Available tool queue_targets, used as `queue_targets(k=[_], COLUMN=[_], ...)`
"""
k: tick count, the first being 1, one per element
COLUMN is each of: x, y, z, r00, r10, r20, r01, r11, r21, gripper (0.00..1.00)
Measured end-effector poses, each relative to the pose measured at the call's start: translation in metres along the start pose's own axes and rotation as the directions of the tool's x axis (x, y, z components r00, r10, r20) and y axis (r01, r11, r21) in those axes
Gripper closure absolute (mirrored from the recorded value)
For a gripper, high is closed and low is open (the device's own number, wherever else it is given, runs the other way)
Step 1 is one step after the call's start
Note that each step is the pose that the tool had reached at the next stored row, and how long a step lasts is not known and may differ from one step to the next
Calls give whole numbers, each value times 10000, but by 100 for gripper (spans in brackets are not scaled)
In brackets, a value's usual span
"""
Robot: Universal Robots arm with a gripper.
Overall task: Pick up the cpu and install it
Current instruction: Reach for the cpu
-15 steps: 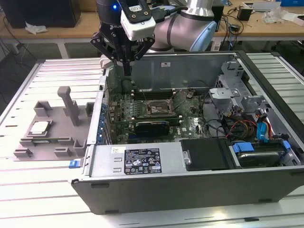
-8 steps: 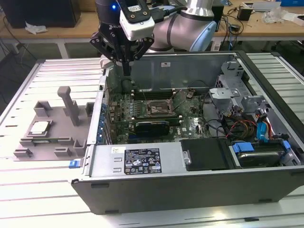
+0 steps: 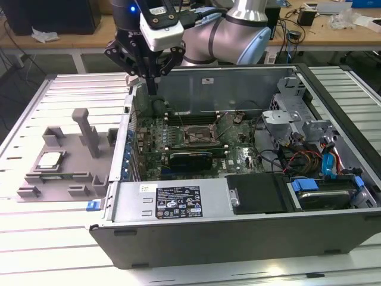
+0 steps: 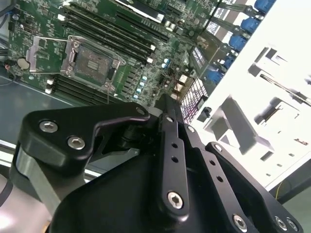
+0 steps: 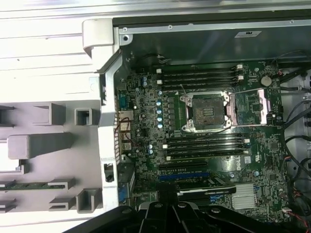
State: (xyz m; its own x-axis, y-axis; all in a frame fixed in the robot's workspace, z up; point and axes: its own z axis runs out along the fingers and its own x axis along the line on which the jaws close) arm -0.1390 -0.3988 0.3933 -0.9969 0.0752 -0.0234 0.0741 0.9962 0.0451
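The cpu (image 3: 50, 159), a flat square chip with a silver top, lies in a recess of the grey tray (image 3: 71, 179) at the exterior view's left, outside the case. My gripper (image 3: 152, 88) hangs above the case's left wall near the back, well away from the cpu, with its black fingers (image 4: 170, 141) pressed together and nothing between them. The motherboard socket (image 3: 199, 136) sits bare with its metal load plate (image 5: 260, 104) swung aside. Both wrist views show the socket (image 4: 95, 60) (image 5: 206, 111) in the middle of the green board.
The open computer case (image 3: 178, 205) lies flat on a white slatted table (image 3: 36, 244). Dark memory slots (image 5: 204, 145) flank the socket. A drive cage (image 3: 292, 119), blue-tabbed drive (image 3: 318, 190) and loose cables (image 3: 297, 158) fill the case's right side. The tray carries upright grey posts (image 3: 86, 128).
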Motion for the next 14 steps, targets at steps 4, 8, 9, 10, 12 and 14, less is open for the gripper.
queue_targets(k=[4, 8, 9, 10, 12, 14], x=[88, 174, 208, 238, 344, 400], y=[-5, -11, -14, -16, -23, -27], z=[-2, -5, -6, -6, -9, -10], r00=[10000, 10000, 10000, 10000, 10000, 10000], r10=[1, -1, 1, 0, -2, -1], r20=[4, 13, 18, 24, 44, 55], r01=[-1, 1, -1, 0, 2, 1], r11=[10000, 10000, 10000, 10000, 10000, 10000], r21=[-1, -1, -2, -2, -4, -4], gripper=[89, 89, 89, 89, 89, 89])
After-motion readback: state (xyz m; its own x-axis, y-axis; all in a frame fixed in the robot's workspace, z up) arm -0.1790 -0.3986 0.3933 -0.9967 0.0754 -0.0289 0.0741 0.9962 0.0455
